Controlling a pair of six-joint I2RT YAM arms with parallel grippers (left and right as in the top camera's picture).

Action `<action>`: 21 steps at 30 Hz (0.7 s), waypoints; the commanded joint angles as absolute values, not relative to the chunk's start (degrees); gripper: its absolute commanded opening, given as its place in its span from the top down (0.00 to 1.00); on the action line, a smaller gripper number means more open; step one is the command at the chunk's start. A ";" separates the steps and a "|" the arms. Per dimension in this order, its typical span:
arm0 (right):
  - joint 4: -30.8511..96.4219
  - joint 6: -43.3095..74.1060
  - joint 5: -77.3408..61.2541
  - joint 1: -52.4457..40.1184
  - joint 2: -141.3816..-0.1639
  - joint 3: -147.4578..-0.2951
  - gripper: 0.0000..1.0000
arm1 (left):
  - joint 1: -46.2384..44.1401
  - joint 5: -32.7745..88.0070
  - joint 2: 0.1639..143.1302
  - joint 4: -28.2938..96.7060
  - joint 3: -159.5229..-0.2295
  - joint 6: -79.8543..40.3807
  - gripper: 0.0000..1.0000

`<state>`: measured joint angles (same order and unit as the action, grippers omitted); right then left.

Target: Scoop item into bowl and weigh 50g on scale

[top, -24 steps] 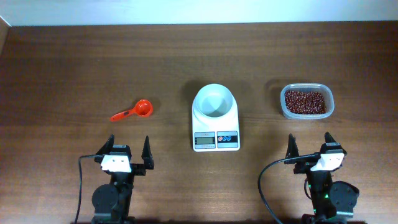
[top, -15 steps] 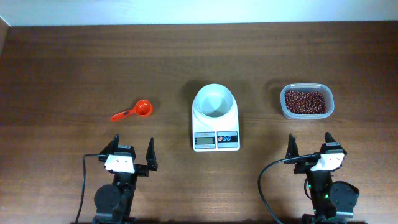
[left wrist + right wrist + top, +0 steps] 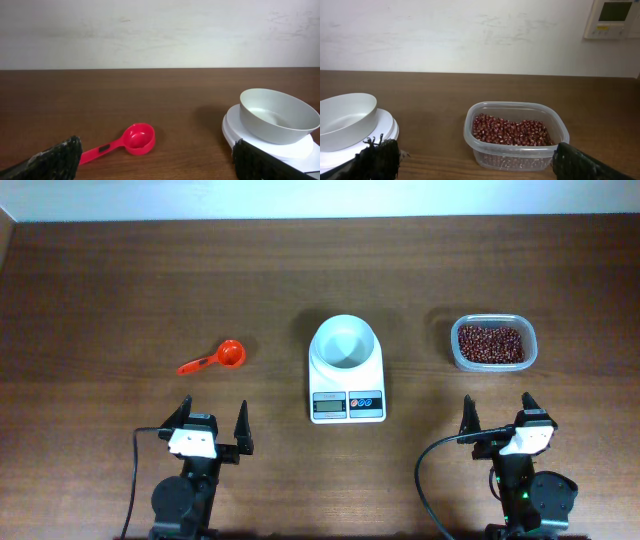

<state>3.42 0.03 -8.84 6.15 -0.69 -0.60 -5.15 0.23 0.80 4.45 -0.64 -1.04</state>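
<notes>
- Left gripper (image 3: 212,408): jaws spread wide, holding nothing, at the near edge of the table (image 3: 100,280).
- Right gripper (image 3: 497,402): jaws spread equally wide, holding nothing.
- Scale (image 3: 347,406): between the grippers, slightly farther out. Its grey display and red and blue buttons face the near edge; the characters are too small to read.
- Bowl (image 3: 345,343): upright on the scale platform, interior plain white.
- Scoop (image 3: 215,359): red, flat on the table, well left of the scale.
- Beans (image 3: 490,343): inside the clear tub (image 3: 455,346), right of the scale.
- Wall panel (image 3: 615,17): markings illegible.
</notes>
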 commanded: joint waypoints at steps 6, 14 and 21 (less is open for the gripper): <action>3.73 0.21 -8.34 5.63 -0.36 -0.32 0.01 | -5.37 0.08 0.67 4.82 -0.54 -0.16 0.01; 3.73 0.21 -8.34 5.63 -0.36 -0.32 0.01 | -5.37 0.05 0.67 4.82 -0.54 -0.16 0.01; 3.73 0.21 -8.34 5.63 -0.36 -0.32 0.01 | -5.37 0.05 0.67 4.82 -0.54 -0.16 0.01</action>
